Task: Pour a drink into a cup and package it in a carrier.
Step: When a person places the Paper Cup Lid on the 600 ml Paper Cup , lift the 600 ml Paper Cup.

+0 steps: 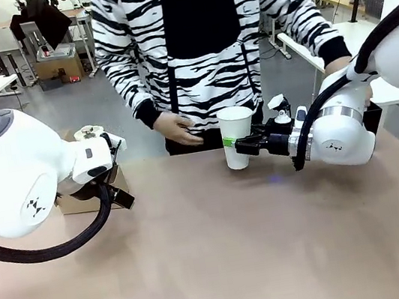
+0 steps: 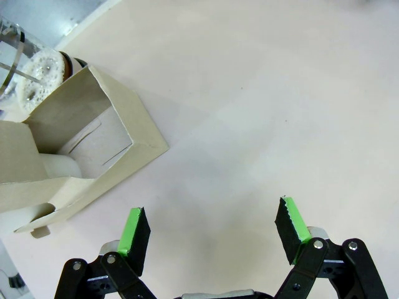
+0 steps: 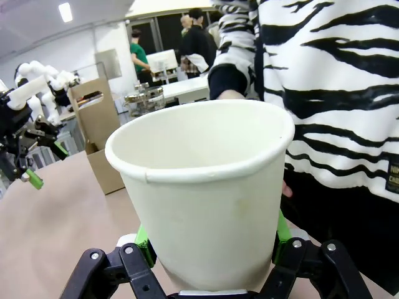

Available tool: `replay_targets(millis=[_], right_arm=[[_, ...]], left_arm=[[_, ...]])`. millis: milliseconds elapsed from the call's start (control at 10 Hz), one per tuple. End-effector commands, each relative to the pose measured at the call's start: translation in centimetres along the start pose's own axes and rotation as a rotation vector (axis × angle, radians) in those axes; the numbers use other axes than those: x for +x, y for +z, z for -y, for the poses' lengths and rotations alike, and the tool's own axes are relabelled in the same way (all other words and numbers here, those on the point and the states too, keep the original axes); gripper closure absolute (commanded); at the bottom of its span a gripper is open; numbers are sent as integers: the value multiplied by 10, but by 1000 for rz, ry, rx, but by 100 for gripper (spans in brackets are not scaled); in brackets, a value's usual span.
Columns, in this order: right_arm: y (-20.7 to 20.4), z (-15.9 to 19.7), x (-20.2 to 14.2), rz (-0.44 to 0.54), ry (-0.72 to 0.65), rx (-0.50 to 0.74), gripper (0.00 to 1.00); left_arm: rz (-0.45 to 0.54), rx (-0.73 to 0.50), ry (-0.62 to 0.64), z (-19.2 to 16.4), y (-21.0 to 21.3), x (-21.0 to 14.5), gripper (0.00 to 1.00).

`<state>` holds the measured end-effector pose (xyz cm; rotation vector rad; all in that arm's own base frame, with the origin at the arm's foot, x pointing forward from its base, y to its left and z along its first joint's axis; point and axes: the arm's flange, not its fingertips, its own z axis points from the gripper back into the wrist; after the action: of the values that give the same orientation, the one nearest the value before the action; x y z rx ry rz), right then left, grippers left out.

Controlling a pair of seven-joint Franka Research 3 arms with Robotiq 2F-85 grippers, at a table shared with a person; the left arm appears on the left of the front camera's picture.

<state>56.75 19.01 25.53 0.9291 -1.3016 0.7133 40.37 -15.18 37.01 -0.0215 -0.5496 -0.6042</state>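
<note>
**Surroundings.** The carrier (image 1: 79, 203) sits on the table (image 1: 217, 260) well apart from the cup (image 1: 237, 134), toward the robot's left of it. The left arm stands in front of the carrier and hides much of it. A clear glass jug (image 2: 22, 65) stands just beside the carrier, on its side toward the table's far edge. The person stands directly behind the cup at the table's far edge. The person's hand (image 1: 176, 130) rests near the cup, on its carrier side. The left gripper (image 2: 213, 215) hangs over bare table next to the carrier, jaws wide apart with nothing between them.

**Cup.** The cup is plain white paper, upright, tapered toward the base, with a rolled rim. No liquid is visible in it in the right wrist view. The right gripper (image 1: 237, 145) is clamped on it, one green pad on each side of the lower wall. Whether the base touches the table cannot be told.
</note>
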Motion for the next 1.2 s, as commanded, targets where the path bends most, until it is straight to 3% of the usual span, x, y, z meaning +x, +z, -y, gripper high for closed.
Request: replay_targets(millis=[0,1100], right_arm=[[-1,-3,4,6,-5,-4,20],[-1,-3,4,6,-5,-4,20]], left_arm=[[1,-2,0,0,0,0,0],[1,-2,0,0,0,0,0]])
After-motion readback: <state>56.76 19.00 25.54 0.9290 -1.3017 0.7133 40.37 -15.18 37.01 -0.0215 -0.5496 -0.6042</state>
